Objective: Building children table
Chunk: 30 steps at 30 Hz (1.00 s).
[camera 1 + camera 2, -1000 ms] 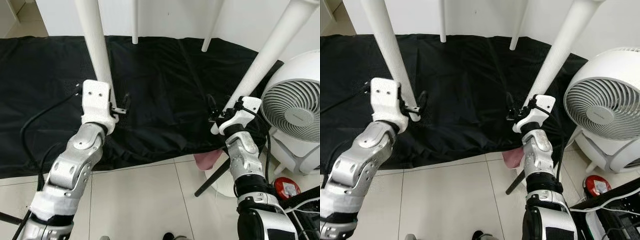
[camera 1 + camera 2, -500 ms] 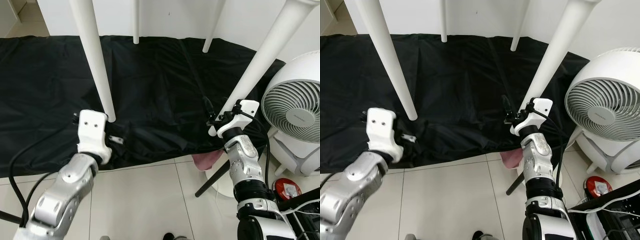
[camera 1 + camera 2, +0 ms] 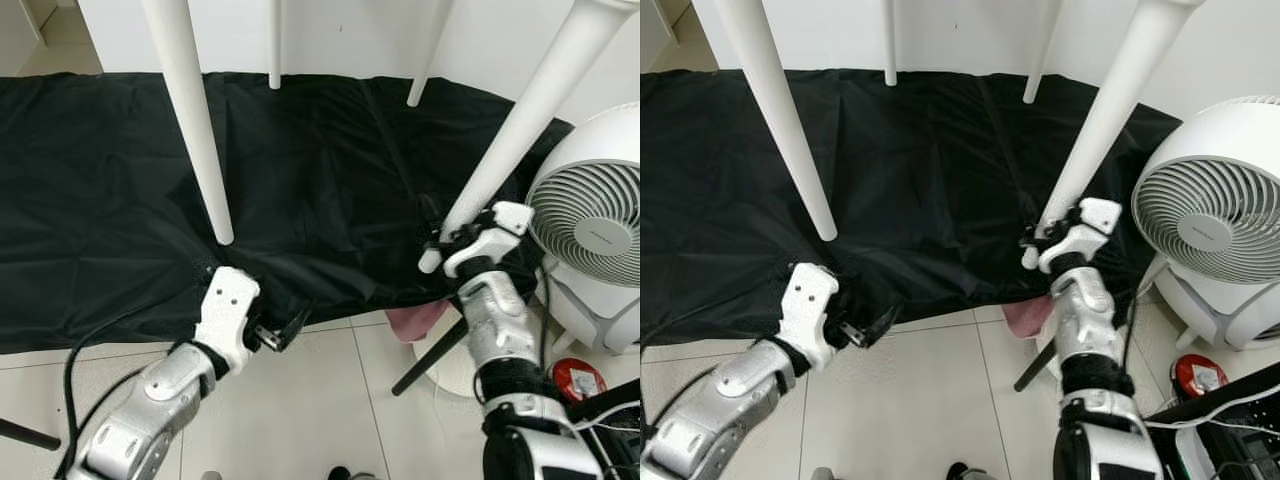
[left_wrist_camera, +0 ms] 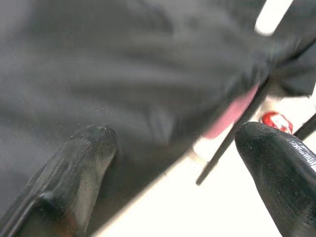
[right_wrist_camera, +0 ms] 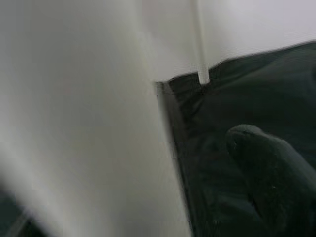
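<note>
The white children's table stands over a black cloth [image 3: 110, 200], with its near left leg [image 3: 195, 130] and near right leg [image 3: 520, 125] in front. Two far legs [image 3: 275, 45] rest at the back of the cloth. My left gripper [image 3: 285, 330] hangs low over the cloth's front edge, open, with nothing between its fingers [image 4: 84, 163]. My right gripper [image 3: 432, 232] sits at the foot of the near right leg. In the right wrist view the leg [image 5: 89, 118] passes close beside one finger [image 5: 266, 168], with a gap between them.
A white fan [image 3: 590, 225] stands close on the right, its base beside my right arm. A pink rag [image 3: 420, 320] and a black leg of the work table are under that arm. A red round object [image 3: 578, 378] is at the lower right.
My left gripper has let go of the near left leg and dropped down and back to the cloth's front edge. My right gripper has stayed at the near right leg's foot.
</note>
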Motion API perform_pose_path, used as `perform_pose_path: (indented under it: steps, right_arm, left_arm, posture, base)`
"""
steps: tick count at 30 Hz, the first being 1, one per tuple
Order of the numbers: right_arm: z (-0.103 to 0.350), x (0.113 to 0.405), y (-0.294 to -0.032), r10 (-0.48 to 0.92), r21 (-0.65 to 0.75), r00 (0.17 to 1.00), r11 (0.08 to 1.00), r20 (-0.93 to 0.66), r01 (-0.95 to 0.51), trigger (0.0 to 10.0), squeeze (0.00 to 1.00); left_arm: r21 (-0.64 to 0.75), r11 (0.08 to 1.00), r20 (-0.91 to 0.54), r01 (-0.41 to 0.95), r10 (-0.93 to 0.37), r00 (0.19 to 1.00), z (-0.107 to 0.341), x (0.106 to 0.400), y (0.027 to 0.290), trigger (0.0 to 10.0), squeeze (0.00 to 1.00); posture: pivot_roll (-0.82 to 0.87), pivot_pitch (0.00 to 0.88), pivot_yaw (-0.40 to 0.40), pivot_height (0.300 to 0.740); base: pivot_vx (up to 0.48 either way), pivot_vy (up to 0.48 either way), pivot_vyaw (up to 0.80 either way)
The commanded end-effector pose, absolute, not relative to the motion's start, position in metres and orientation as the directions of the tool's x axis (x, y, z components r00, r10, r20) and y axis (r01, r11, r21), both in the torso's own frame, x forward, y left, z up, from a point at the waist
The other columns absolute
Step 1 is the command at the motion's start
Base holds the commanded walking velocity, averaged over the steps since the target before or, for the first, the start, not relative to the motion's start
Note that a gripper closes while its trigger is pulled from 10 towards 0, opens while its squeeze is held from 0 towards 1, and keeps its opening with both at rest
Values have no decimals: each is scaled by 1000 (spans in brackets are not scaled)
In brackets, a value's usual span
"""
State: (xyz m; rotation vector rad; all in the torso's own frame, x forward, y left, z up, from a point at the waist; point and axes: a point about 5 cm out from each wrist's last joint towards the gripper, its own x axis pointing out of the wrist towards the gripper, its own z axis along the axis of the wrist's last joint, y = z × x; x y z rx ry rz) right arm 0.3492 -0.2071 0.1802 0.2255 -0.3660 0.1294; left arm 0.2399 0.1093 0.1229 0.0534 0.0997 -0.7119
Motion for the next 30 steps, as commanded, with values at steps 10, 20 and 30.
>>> perform_pose_path:
  steps: [10, 20, 30]
  right_arm:
    - [157, 313, -203, 17, 152, 931, 985, 366, -77, 10000, 0]
    - [108, 261, -187, 123, -72, 955, 992, 270, -107, 10000, 0]
    - [34, 232, -176, 365, -182, 929, 911, -58, -369, 10000, 0]
  left_arm:
    - [11, 766, -86, 642, -639, 764, 108, 236, 119, 10000, 0]
    - [76, 736, -82, 673, -668, 740, 96, 234, 121, 10000, 0]
    - [177, 688, -117, 704, -696, 709, 64, 231, 124, 10000, 0]
  posture:
    - [135, 131, -42, 740]
    - [124, 129, -32, 740]
    - [113, 117, -26, 740]
  base:
    - [0, 0, 0]
    - [0, 0, 0]
    - [0, 0, 0]
